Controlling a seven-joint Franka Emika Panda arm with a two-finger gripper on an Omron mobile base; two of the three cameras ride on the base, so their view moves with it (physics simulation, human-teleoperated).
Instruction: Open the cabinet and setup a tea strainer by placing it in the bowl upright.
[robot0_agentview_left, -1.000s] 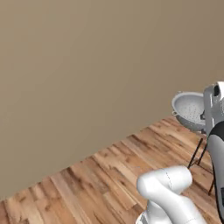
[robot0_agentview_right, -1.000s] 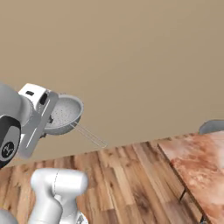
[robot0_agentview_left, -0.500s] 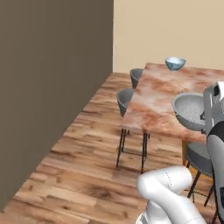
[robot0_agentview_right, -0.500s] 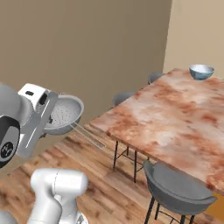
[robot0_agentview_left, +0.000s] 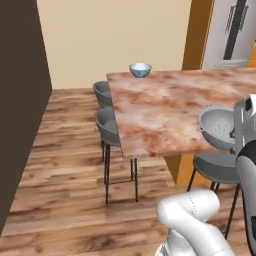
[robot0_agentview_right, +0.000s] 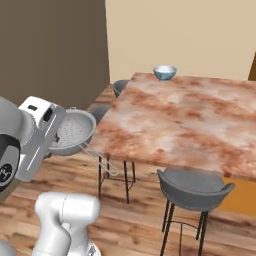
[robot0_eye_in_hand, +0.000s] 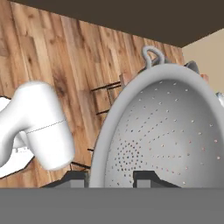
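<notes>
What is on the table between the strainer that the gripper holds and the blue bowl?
Nothing: in both base views the marble table is bare between the tea strainer, held near its close edge, and the bowl at its far edge.

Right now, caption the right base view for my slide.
Gripper carries the tea strainer toward the table; bowl waits at its far edge.

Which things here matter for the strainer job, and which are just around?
For the job:
- tea strainer, gripped in the hand
- bowl, at the table's far edge

Just around:
- marble table
- grey stools
- wood floor
</notes>
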